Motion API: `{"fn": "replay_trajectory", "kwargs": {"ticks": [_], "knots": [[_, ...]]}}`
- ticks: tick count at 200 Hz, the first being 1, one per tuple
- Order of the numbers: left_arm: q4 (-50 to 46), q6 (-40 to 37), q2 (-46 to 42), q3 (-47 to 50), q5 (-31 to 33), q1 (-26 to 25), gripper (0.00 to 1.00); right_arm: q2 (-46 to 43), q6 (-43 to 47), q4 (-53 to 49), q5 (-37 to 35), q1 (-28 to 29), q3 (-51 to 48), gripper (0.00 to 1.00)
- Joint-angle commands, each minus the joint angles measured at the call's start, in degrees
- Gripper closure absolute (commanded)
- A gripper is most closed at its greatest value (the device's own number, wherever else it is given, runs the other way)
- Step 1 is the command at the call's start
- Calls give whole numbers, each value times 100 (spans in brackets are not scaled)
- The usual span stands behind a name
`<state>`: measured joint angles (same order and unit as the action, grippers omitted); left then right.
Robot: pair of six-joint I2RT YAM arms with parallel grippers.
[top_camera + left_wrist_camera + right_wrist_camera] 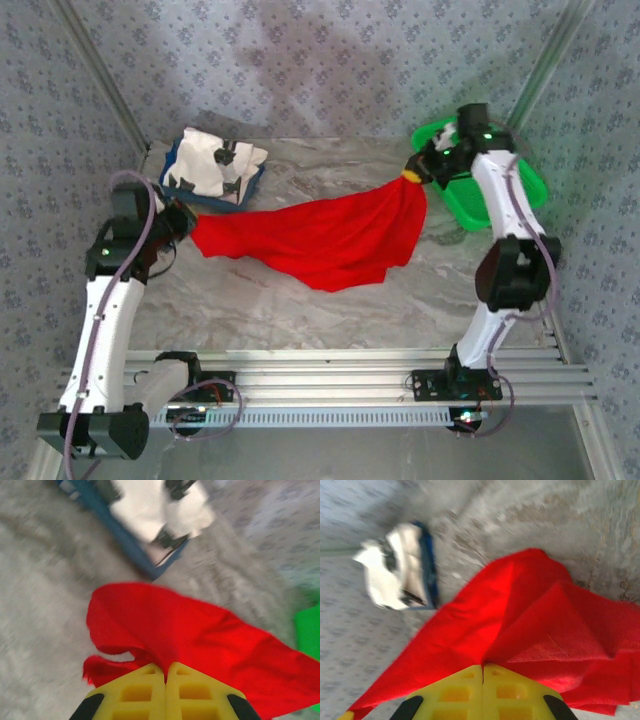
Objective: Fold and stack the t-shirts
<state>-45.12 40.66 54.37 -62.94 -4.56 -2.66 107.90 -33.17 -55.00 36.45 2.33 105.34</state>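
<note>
The red t-shirt [320, 240] hangs stretched between both grippers above the marble table, sagging in the middle. My left gripper [188, 222] is shut on its left end; in the left wrist view the yellow fingers [145, 690] pinch the red cloth [200, 635]. My right gripper [413, 176] is shut on the shirt's right end, and the right wrist view has the red cloth [535, 625] fanning out from the closed jaws [483, 668]. A white t-shirt with black marks [218, 166] lies folded on a folded blue t-shirt at the back left.
A green basket [500, 190] stands at the back right, partly under the right arm. The folded blue t-shirt with the white shirt [155, 505] on it lies just beyond the left gripper. Patterned walls close in the table on three sides.
</note>
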Motion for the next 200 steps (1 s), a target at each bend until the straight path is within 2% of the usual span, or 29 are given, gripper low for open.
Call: {"fn": "replay_trajectory", "kwargs": {"ticks": [1, 23, 33, 45, 57, 78, 92, 100, 123, 144, 166, 180, 200], "knots": [[-214, 196, -429, 411, 513, 27, 100, 694, 374, -344, -500, 394, 567, 100], [-364, 228, -593, 827, 697, 79, 100, 1620, 492, -397, -464, 755, 1568, 100], [-366, 246, -618, 970, 693, 115, 100, 1976, 259, -257, -425, 875, 2002, 99], [-335, 247, -611, 1123, 700, 129, 100, 2397, 166, -26, -201, 935, 2573, 84], [-306, 271, -554, 1240, 671, 142, 100, 2661, 12, 132, -51, 953, 2945, 58], [-211, 280, -466, 1345, 531, 151, 100, 2430, 344, -206, -283, 954, 3081, 46], [-187, 243, -475, 1353, 496, 150, 100, 1692, 439, -453, -615, 963, 2313, 41], [-134, 210, -511, 1385, 459, 151, 100, 1107, 342, -332, -724, 942, 1439, 40], [92, 128, -669, 1559, 308, 151, 100, -891, -583, 822, -352, 604, -1457, 38], [293, 93, -705, 1674, 109, 140, 100, -2117, -1659, 1971, 16, 235, -3340, 45], [493, 57, -690, 1691, 6, 115, 100, -2448, -1866, 2268, 233, 319, -4533, 56], [531, -3, -628, 1626, -17, 107, 100, -2471, -2305, 2920, 295, 426, -5193, 63], [548, -93, -588, 1517, -62, 76, 100, -2289, -2675, 3475, 156, 526, -5593, 71]]}}
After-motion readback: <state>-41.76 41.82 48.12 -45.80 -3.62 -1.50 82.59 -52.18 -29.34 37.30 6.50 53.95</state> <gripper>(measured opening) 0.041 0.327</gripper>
